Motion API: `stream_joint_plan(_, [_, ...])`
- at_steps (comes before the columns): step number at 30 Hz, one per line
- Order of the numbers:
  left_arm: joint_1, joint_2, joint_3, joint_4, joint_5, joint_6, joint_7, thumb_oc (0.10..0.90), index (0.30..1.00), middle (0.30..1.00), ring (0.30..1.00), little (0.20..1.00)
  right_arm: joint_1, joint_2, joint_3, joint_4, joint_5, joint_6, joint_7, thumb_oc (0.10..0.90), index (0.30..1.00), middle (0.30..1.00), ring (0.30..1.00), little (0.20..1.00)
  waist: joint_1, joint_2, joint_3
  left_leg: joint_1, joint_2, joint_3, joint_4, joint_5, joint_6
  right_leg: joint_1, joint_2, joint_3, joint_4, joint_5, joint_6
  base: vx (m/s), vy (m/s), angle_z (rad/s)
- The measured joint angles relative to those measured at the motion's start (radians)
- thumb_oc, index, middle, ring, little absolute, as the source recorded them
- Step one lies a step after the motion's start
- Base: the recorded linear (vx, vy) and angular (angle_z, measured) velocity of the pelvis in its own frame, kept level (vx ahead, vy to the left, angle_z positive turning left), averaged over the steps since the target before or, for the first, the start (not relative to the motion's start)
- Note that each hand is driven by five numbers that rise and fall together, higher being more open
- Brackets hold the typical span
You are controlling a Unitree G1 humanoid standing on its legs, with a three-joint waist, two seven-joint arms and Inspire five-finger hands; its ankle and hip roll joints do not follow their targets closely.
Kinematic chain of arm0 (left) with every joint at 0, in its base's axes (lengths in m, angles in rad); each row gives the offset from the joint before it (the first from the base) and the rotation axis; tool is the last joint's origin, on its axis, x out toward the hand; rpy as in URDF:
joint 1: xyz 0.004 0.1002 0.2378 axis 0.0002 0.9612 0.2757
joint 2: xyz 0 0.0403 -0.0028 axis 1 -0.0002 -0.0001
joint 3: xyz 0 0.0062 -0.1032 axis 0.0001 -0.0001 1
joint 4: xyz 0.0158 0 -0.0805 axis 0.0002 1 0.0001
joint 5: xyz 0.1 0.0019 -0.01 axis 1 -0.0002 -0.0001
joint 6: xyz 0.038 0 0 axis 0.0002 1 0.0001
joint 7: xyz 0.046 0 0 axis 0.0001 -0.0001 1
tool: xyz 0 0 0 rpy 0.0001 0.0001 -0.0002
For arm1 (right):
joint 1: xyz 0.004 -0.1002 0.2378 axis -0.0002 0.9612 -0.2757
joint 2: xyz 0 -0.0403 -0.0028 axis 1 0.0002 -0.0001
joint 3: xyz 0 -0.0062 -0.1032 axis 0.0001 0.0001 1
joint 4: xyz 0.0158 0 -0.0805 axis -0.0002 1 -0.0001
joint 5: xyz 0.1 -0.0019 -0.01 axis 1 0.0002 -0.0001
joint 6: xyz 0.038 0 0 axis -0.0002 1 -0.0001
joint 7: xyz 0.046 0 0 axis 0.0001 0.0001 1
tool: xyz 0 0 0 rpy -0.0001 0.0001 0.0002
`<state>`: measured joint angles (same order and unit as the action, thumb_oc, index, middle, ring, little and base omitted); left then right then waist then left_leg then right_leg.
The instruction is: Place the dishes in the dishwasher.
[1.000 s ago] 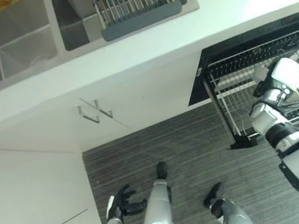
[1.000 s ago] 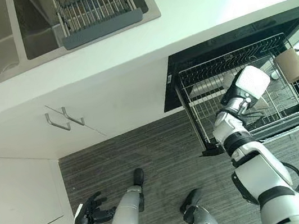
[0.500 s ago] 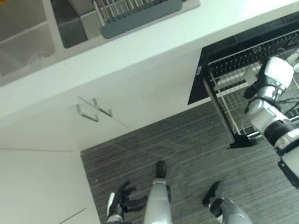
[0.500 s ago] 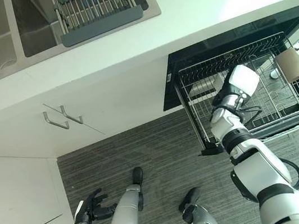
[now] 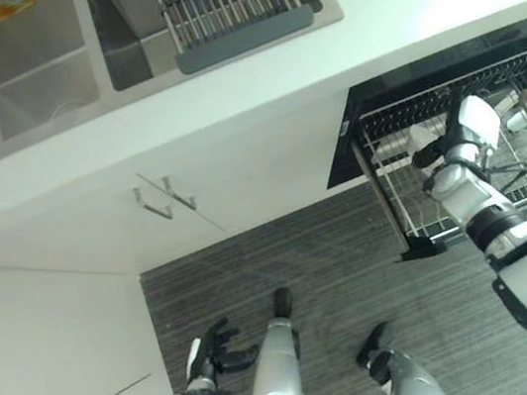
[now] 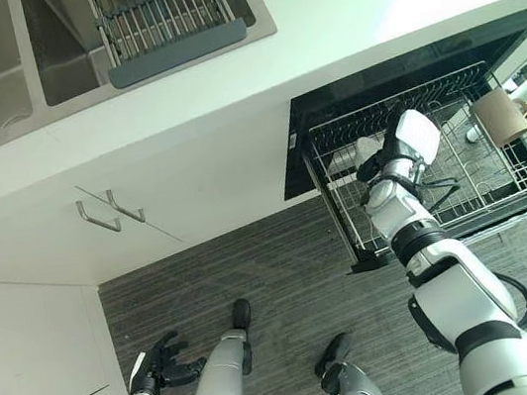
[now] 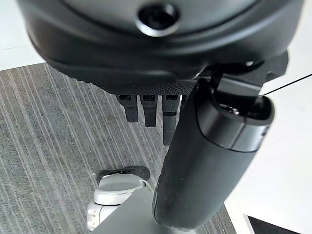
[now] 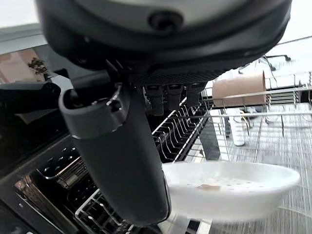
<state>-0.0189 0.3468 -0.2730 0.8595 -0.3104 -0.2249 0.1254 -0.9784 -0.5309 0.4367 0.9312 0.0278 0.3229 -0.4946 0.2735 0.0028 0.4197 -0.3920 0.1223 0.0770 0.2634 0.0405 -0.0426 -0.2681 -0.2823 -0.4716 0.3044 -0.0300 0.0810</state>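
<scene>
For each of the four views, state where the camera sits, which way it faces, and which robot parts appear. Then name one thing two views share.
Left eye view: head camera, looking down at sink, cabinets, dishwasher rack; right hand over the rack.
Right eye view: same scene, slightly offset.
Left wrist view: along the open left hand towards floor.
Right wrist view: along the right hand, white bowl beyond it.
Shared: brown cup in rack, in right eye and right wrist views.

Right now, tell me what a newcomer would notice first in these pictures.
The pulled-out dishwasher rack under the counter, with the right hand reaching over it. The right wrist view shows a white bowl just past that hand, over the rack's wires, and a brown cup lying further along the rack. The left hand hangs open near the floor.
</scene>
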Motion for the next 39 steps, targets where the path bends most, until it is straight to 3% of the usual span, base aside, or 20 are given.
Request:
stream_joint_plan(7, [0.006,0.006,0.04,-0.005,0.002,0.012,-0.006,0.8,0.9,0.9,0.9,0.9,0.051,-0.028,-0.102,-0.114,0.222,0.002,0.086,0.8,0.9,0.9,0.9,0.9,-0.031,-0.008,-0.004,0.031,0.013,0.018,0.02,-0.017,0.001,0.031,0.01,0.016,-0.013,0.004,-0.001,0.02,-0.014,-0.08])
stream_joint_plan(13, [0.035,0.016,0.086,-0.003,0.011,0.03,-0.005,0.8,0.9,0.9,0.9,0.9,0.167,-0.034,-0.201,-0.274,0.339,0.003,0.145,0.8,0.9,0.9,0.9,0.9,-0.064,-0.049,-0.03,0.082,0.039,0.044,0.032,-0.037,-0.012,0.068,0.036,0.049,-0.025,0.012,-0.008,0.03,-0.04,-0.18])
stream_joint_plan(19, [0.105,0.016,0.139,0.044,0.045,0.034,-0.005,0.8,0.9,0.9,0.9,0.9,0.383,-0.045,-0.342,-0.472,0.442,0.01,0.176,0.8,0.9,0.9,0.9,0.9,-0.088,-0.064,-0.093,0.112,0.051,0.056,0.067,-0.077,-0.01,0.113,0.043,0.056,-0.04,0.007,-0.004,0.04,-0.017,-0.08])
stream_joint_plan(20, [0.133,0.016,0.158,0.052,0.052,0.034,-0.004,0.8,0.9,0.9,0.9,0.9,0.414,-0.047,-0.352,-0.492,0.467,0.011,0.181,0.8,0.9,0.9,0.9,0.9,-0.109,-0.071,-0.111,0.117,0.051,0.061,0.069,-0.09,-0.014,0.116,0.042,0.06,-0.041,0.003,-0.007,0.09,-0.007,-0.09])
stream_joint_plan(22, [0.143,-0.003,0.19,0.085,0.063,0.032,-0.006,0.8,0.9,0.9,0.9,0.9,0.529,-0.054,-0.454,-0.566,0.543,0.01,0.195,0.8,0.9,0.9,0.9,0.9,-0.119,-0.069,-0.137,0.126,0.052,0.072,0.074,-0.099,-0.007,0.12,0.041,0.07,-0.043,0.003,-0.006,0.08,-0.007,-0.12])
stream_joint_plan(29, [0.201,-0.037,0.203,0.163,0.091,0.026,-0.01,0.8,0.9,0.9,0.9,0.9,0.742,-0.053,-0.587,-0.625,0.646,-0.001,0.178,0.8,0.9,0.9,0.9,0.9,-0.191,-0.048,-0.204,0.174,0.059,0.112,0.085,-0.124,-0.007,0.145,0.042,0.109,-0.046,-0.003,0.003,0.03,-0.006,-0.17])
stream_joint_plan(37, [0.196,-0.057,0.195,0.214,0.101,0.015,-0.013,0.8,0.9,0.9,0.9,0.9,0.894,0.064,-0.669,-0.563,0.893,-0.099,0.164,0.8,0.9,0.9,0.9,0.9,-0.261,-0.023,-0.248,0.205,0.072,0.141,0.077,-0.129,-0.009,0.14,0.049,0.14,-0.024,-0.016,0.002,0.03,-0.021,-0.12])
stream_joint_plan(39, [0.196,-0.055,0.175,0.228,0.101,-0.004,-0.014,0.8,0.9,0.9,0.9,0.9,0.894,0.07,-0.666,-0.388,0.998,-0.096,0.185,0.595,0.592,0.592,0.592,0.592,-0.249,-0.014,-0.277,0.221,0.07,0.149,0.063,-0.13,-0.017,0.14,0.047,0.15,-0.019,-0.022,0.009,0.05,-0.049,-0.07])
